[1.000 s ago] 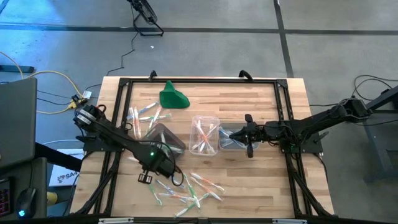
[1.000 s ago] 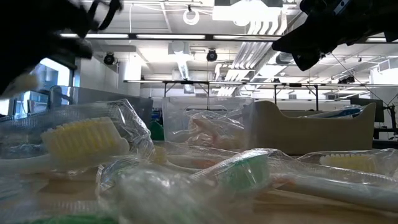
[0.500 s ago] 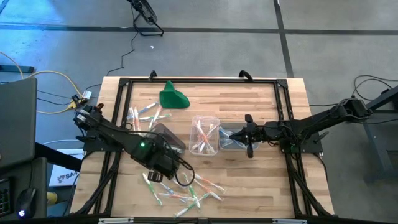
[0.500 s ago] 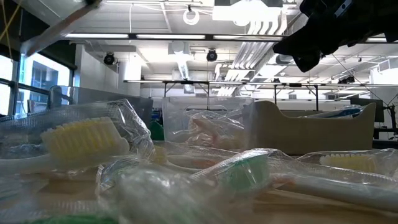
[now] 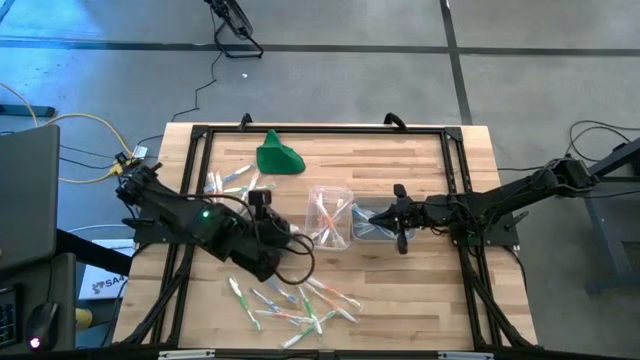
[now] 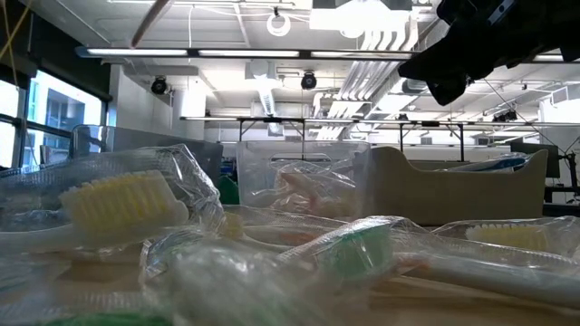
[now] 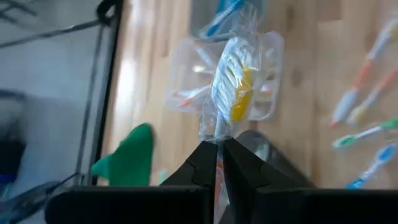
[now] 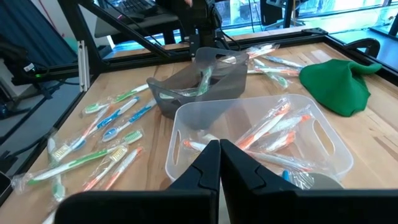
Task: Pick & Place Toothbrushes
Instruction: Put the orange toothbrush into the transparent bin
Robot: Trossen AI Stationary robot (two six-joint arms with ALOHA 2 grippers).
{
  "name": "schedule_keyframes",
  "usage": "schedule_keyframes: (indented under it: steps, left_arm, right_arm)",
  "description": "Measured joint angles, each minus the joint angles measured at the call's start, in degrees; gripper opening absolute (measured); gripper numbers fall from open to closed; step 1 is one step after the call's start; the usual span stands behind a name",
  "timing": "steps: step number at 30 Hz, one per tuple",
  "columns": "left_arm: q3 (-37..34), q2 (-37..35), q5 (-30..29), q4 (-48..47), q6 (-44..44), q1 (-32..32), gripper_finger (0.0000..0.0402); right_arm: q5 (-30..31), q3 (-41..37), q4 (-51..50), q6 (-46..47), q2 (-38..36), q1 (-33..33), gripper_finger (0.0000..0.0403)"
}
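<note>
Toothbrushes [image 5: 295,303] are lying scattered on the table [image 5: 420,290], and one wrapped toothbrush [image 7: 231,87] with an orange-yellow part is sitting pinched in the left gripper [image 7: 217,163], whose fingers are clamping its neck. That gripper [image 5: 262,203] is hovering over the dark tub [image 5: 268,222], just beside the clear tub [image 5: 329,214] that is holding orange-pink brushes. More brushes [image 5: 232,185] are lying near the green cloth lump [image 5: 279,156]. The right gripper [image 5: 400,218] is waiting with fingers pressed together above the third tub [image 5: 377,222], which is holding blue brushes.
</note>
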Motion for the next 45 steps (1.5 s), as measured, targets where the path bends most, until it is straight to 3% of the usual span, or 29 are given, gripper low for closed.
schedule_keyframes:
  steps: [5,11,15,18,24,29,32,37,45]
  left_arm:
    - [-1.38,-0.45,-0.96,-1.92,-4.95,-0.03,0.0015]
    - [-9.98,-1.29,0.01,1.62,-5.89,-0.05,0.0007]
    - [-17.09,-2.68,-0.03,9.48,-1.17,3.03,0.0002]
    - [-20.35,-3.66,1.07,19.64,7.03,7.43,0.0001]
    - [-21.05,-3.73,16.54,37.52,24.36,17.78,0.0001]
    - [-21.05,-3.73,30.13,45.68,28.78,25.43,0.0001]
    - [-21.05,-3.71,35.22,47.2,24.64,29.09,0.0001]
    - [-21.05,-3.1,36.28,47.14,10.81,33.56,0.0001]
    - [-23.1,-3.07,40.17,52.69,3.57,34.77,0.0]
  right_arm:
    - [-0.02,0.0,-0.02,0.07,0.0,0.02,0.0002]
    - [0.0,0.0,-0.03,-0.14,0.0,0.02,0.0002]
    - [0.14,0.0,0.12,-0.36,0.02,0.02,0.0002]
    - [0.26,0.0,0.25,-0.36,0.0,0.02,0.0002]
    - [0.26,0.01,1.05,2.07,0.02,0.0,0.0002]
    - [0.23,0.02,1.19,3.24,0.01,0.02,0.0002]
    - [0.22,0.02,2.03,3.86,0.0,0.01,0.0002]
    - [0.23,0.02,1.95,4.53,0.0,0.02,0.0002]
    - [0.23,0.02,1.49,4.36,1.5,0.02,0.0002]
